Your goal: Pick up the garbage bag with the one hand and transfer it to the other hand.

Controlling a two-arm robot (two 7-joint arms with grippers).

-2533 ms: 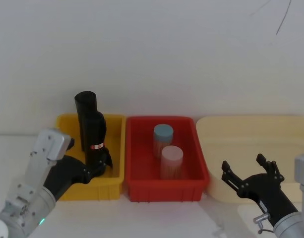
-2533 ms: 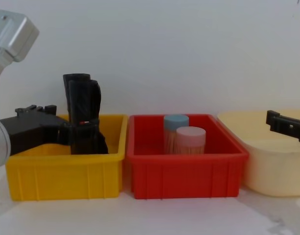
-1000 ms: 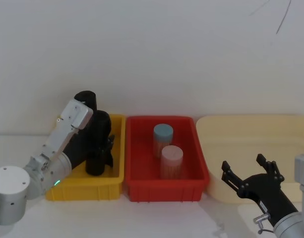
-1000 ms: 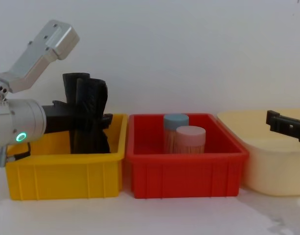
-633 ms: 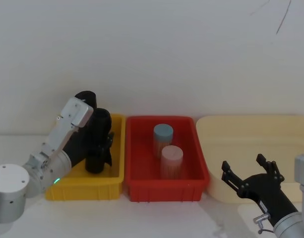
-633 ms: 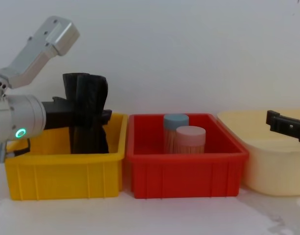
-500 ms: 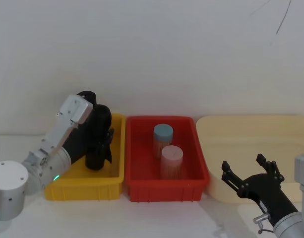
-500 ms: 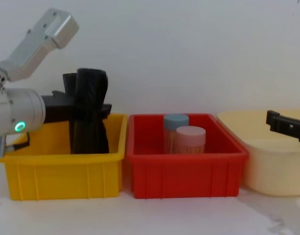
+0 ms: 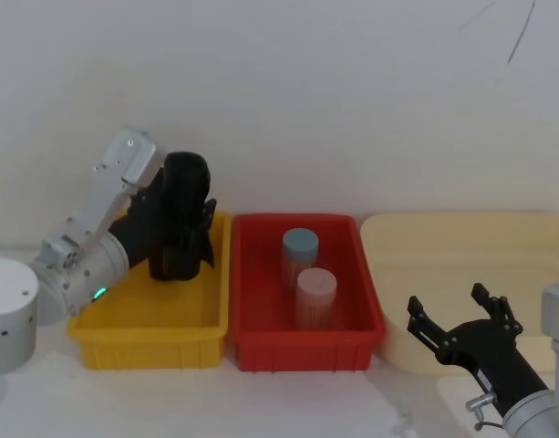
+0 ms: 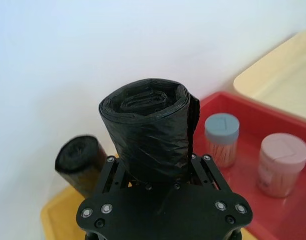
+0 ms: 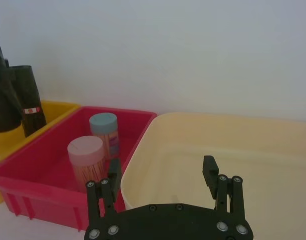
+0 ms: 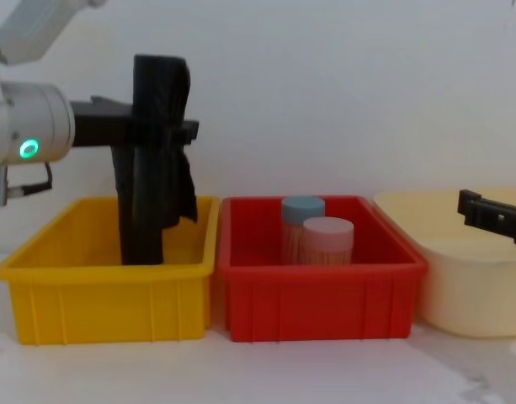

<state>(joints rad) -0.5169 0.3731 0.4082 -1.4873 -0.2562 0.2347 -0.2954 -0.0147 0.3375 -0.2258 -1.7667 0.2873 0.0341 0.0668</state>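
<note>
The green-lit left hand (image 12: 159, 130) grips the crinkled black garbage bag roll (image 12: 161, 93) upright over the yellow plastic bin (image 12: 106, 303). The black right hand (image 9: 454, 308) hovers wide open, empty.

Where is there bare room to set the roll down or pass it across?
The cream tub beside the red bin is bare; the open right gripper hovers at its front. The yellow bin's front floor, below the left gripper clamping the garbage bag, is bare. Crowded: the red bin, around its blue-capped jar and pink-capped jar.
</note>
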